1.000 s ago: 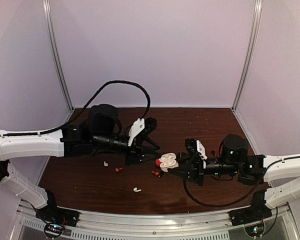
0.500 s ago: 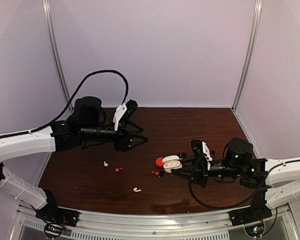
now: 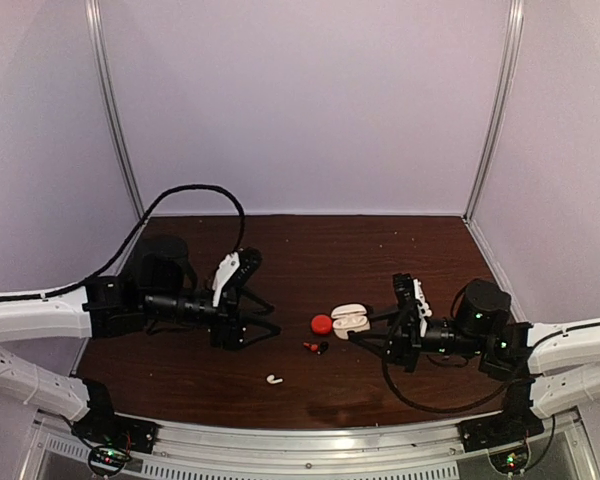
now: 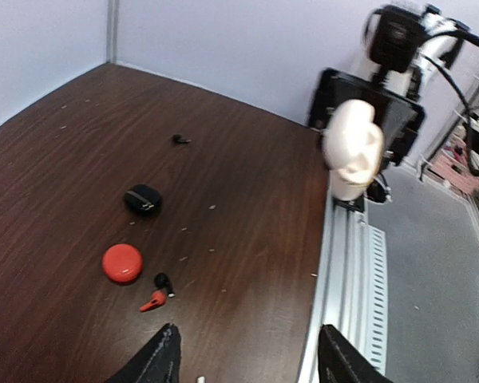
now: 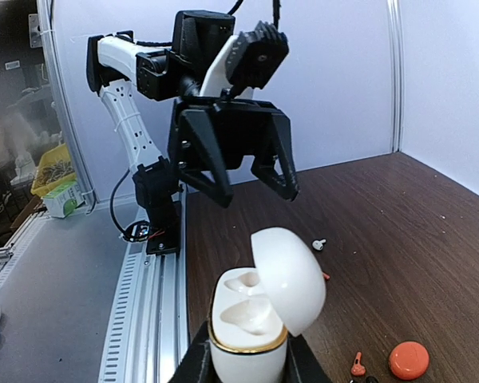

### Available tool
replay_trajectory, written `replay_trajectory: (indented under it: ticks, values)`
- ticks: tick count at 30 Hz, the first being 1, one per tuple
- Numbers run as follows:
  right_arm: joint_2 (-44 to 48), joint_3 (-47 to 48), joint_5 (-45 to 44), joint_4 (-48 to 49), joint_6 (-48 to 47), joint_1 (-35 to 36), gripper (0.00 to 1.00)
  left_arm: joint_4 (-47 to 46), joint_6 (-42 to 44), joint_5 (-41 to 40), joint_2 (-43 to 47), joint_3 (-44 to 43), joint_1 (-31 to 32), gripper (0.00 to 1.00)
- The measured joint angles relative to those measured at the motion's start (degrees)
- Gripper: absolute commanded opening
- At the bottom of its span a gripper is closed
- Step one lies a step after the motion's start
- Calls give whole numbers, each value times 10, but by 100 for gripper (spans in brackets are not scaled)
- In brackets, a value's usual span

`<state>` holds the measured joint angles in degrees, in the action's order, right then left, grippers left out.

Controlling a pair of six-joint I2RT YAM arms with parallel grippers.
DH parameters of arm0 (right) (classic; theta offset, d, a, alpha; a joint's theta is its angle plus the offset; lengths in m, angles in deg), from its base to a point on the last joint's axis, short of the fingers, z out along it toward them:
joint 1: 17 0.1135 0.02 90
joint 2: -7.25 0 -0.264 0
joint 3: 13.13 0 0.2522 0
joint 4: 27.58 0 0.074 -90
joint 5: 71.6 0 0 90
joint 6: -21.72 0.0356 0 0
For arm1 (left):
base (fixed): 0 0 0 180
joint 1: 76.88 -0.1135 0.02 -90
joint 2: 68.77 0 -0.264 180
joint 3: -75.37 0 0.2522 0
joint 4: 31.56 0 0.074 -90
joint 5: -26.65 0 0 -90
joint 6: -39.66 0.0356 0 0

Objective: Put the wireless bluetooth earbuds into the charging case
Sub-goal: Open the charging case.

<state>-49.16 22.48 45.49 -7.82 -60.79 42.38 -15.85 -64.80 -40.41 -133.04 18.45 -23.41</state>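
Holding the white pebble-shaped plastic charging case (image 5: 243,319) by its lower body, my right jaws are clamped on it above the middle of the worktop (image 3: 400,250), a little toward the right edge. Its lid (image 5: 291,279) is hinged open toward the back of the worktop. My left jaws are spread wide and empty over the left half of the worktop. The small white stemmed earbud (image 3: 273,379) lies loose near the near edge. A red earbud (image 4: 153,301) and a black earbud (image 4: 164,282) lie close together in the middle, just beside a flat round red case (image 4: 122,263).

The risks, as I judge them: the white earbud is tiny and close to the near edge, so a careless pinch may flick it off the worktop. Grabbing red or black would put the wrong colour in this case. I grip only the case's base, so a hard push into a well may rock or slip it. I can see that its wells are empty. My arms face each other closely and may collide.
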Motion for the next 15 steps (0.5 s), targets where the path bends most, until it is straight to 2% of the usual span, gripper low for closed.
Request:
replay_trajectory:
  ticks: [4, 8, 15]
  values:
    - [-23, 1, 14, 13, -6, 0, 2, -20, 20, 16, -24, -24, 51, 58]
    - [-38, 3, 26, 11, -17, 0, 2, -43, 35, 24, -77, -65, 68, 56]
    - [-41, 9, 32, 11, -30, 1, 1, -71, 39, 45, -125, -87, 82, 55]
